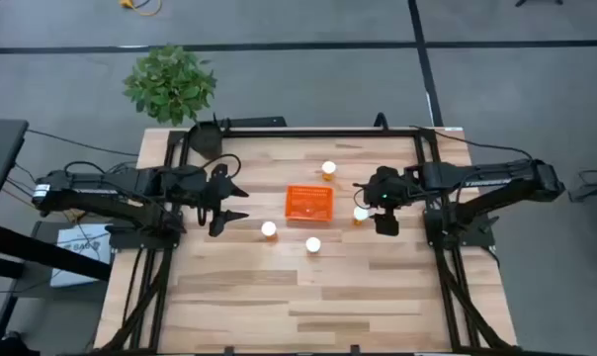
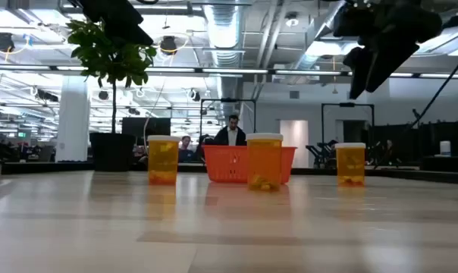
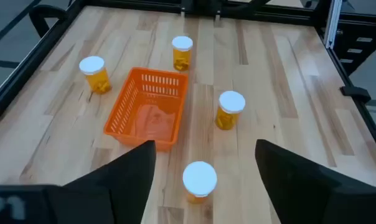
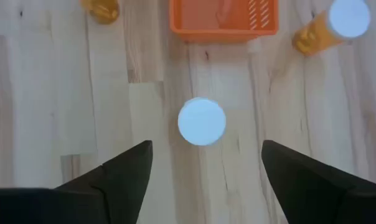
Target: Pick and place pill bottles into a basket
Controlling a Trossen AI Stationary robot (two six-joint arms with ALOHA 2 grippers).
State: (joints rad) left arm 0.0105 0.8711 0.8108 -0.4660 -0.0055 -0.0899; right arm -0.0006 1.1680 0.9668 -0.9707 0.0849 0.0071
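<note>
The orange basket (image 1: 309,204) stands mid-table, and four orange pill bottles with white caps stand upright around it. One stands at its far side (image 1: 328,169), one at its right (image 1: 361,214), and two stand nearer (image 1: 269,229) (image 1: 313,244). My right gripper (image 4: 206,146) is open and points down. It hovers above the right bottle's cap (image 4: 202,121) without touching it, and it also shows in the high view (image 1: 366,198). My left gripper (image 1: 241,201) is open above the table, left of the basket. The near-left bottle (image 3: 199,180) lies below and ahead of its fingers.
A potted plant (image 1: 170,84) stands at the table's far left corner, in a black pot (image 1: 208,133). In the low view, three bottles (image 2: 163,159) (image 2: 264,161) (image 2: 350,163) stand in front of the basket (image 2: 229,163). Bare wood lies along the near half of the table (image 1: 308,307).
</note>
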